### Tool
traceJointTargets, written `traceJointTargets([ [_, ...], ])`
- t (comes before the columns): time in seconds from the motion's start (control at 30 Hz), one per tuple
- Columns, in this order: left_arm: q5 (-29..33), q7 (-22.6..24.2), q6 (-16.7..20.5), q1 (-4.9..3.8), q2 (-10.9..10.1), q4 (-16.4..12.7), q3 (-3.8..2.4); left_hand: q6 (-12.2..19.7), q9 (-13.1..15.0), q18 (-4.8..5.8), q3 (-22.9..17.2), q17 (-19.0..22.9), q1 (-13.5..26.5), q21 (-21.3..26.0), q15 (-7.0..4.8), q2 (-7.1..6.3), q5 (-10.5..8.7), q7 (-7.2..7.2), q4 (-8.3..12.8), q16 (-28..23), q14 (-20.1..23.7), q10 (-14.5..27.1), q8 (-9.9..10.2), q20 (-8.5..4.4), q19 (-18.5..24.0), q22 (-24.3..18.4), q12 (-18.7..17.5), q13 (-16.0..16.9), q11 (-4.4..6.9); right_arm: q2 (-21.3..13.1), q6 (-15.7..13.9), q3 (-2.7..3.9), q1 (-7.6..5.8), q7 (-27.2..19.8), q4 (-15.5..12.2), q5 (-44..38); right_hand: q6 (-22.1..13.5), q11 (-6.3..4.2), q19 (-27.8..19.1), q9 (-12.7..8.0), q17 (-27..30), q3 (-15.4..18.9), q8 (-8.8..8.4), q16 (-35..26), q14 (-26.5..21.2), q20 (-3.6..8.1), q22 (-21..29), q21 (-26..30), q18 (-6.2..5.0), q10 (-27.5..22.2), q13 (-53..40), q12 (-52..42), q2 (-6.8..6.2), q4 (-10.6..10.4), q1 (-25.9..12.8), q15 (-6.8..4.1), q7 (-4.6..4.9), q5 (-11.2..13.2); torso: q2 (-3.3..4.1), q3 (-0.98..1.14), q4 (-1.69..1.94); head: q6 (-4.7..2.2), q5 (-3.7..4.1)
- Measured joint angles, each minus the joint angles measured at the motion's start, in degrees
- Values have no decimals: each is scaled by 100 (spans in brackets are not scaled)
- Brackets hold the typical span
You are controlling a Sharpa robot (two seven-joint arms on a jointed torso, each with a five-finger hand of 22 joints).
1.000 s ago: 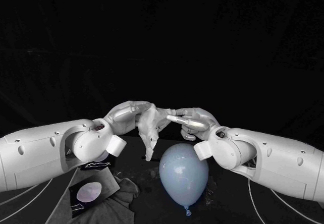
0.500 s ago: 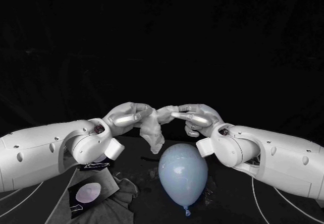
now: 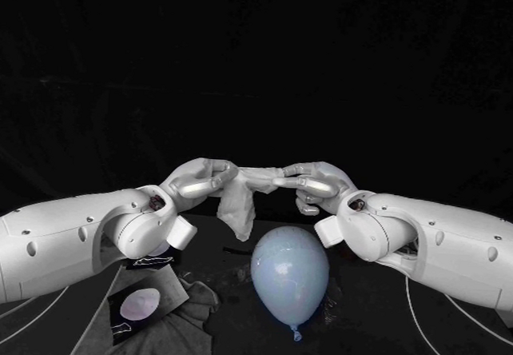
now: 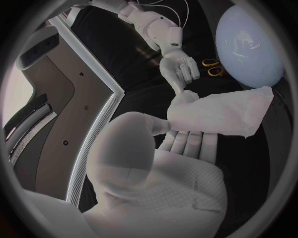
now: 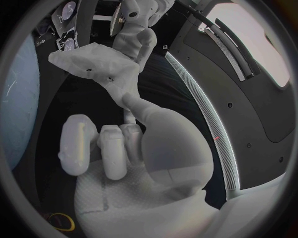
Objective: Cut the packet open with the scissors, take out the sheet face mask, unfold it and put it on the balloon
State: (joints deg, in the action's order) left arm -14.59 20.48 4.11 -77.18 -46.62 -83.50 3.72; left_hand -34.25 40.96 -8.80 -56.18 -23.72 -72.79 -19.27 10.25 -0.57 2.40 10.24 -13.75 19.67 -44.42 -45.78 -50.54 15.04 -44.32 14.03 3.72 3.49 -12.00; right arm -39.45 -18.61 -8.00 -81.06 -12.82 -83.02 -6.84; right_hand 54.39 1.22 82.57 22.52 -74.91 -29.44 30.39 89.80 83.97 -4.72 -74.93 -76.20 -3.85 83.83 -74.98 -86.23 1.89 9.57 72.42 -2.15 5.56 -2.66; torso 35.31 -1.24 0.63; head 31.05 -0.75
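Note:
The white sheet mask [image 3: 242, 199] hangs above the table, partly folded, with its lower end dangling just behind the pale blue balloon [image 3: 290, 274]. My left hand [image 3: 203, 179] pinches the mask's left top corner and my right hand [image 3: 313, 185] pinches the right one, so its top edge stretches between them. In the left wrist view the mask [image 4: 222, 112] lies over my left hand's fingers [image 4: 188, 144], with the balloon [image 4: 249, 43] and my right hand [image 4: 179, 70] beyond. The right wrist view shows the mask [image 5: 98, 61] running from my right hand [image 5: 114, 145] to my left hand [image 5: 137, 38].
The cut packet [image 3: 142, 304] lies on a dark cloth [image 3: 180, 322] at the front left, under my left arm. Yellow-handled scissors [image 4: 211, 67] lie on the table beside the balloon, near my right arm.
The hands have drawn a little apart, pulling the mask's top edge out into a wider band. The hanging part has shifted slightly left.

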Motion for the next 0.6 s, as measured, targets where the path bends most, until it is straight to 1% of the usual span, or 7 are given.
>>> traceJointTargets([
  [0.1,15,2,43,0,0,5,0,-1,-98,-9,40,26,-60,79,-45,-10,-6,-1,40,0,-130,0,83,57,8,-58,0,0,0,-24,-38,0,-25,41,-38,-120,0,0,0,4,-1,-43,16,0,-1,0,-1,0,0,0,-1,7,-24,2,-24,0,0,0,0,0,-1,5,0],
  [0.17,26,2,48,0,0,11,0,-49,-250,-73,98,94,-93,201,-52,1,-6,-17,78,-36,-245,0,228,99,51,-149,0,0,0,-34,-67,0,-46,59,-62,-193,-1,0,0,5,-1,-45,24,0,-1,0,-1,-1,0,0,-1,8,-23,1,-25,0,0,0,0,0,-1,9,0],
  [0.2,32,2,48,0,0,13,0,-103,-313,-94,129,127,-113,249,-46,-18,-6,-15,78,-83,-252,-34,287,116,69,-182,0,0,-29,-38,-84,1,-60,66,-71,-231,-2,0,1,5,-3,-45,24,0,-1,1,-1,-19,0,0,-1,9,-16,1,-32,0,0,0,0,0,-1,11,0],
  [0.33,60,-15,37,0,5,16,0,-235,-509,-96,246,235,-169,357,-50,-24,-6,1,87,-216,-308,-270,450,127,57,-288,0,6,-18,-49,-156,13,-131,84,-100,-373,-13,0,20,10,-4,-77,25,0,-2,21,-2,-42,0,0,0,9,-24,13,-72,0,-5,1,0,1,-1,13,-1],
  [0.4,71,-25,28,0,8,16,0,-297,-598,-96,293,276,-172,387,-62,-19,-6,7,102,-259,-336,-288,524,146,38,-325,0,6,-18,-53,-195,21,-171,88,-114,-442,-17,0,20,24,-4,-95,25,-1,-2,21,-2,-47,0,-1,1,10,-29,14,-76,0,-3,1,-1,1,-1,9,-1],
  [0.47,81,-37,17,0,11,19,0,-337,-678,-96,320,310,-202,408,-55,-48,-6,19,127,-289,-365,-310,597,125,14,-357,0,6,2,-54,-231,25,-217,92,-120,-508,-18,0,20,25,-4,-95,25,-3,-2,21,-2,-47,0,-1,2,10,-28,14,-76,0,-3,1,-2,1,-1,7,-1],
  [0.6,93,-55,-9,0,13,25,0,-490,-940,-95,454,383,-273,497,-70,-61,-6,31,153,-376,-480,-320,856,135,-34,-442,0,6,11,-45,-276,33,-310,109,-116,-624,-19,0,20,26,-4,-95,25,-5,-3,21,-1,-47,0,-1,5,11,-29,14,-76,1,-3,1,-3,0,0,-3,5],
])
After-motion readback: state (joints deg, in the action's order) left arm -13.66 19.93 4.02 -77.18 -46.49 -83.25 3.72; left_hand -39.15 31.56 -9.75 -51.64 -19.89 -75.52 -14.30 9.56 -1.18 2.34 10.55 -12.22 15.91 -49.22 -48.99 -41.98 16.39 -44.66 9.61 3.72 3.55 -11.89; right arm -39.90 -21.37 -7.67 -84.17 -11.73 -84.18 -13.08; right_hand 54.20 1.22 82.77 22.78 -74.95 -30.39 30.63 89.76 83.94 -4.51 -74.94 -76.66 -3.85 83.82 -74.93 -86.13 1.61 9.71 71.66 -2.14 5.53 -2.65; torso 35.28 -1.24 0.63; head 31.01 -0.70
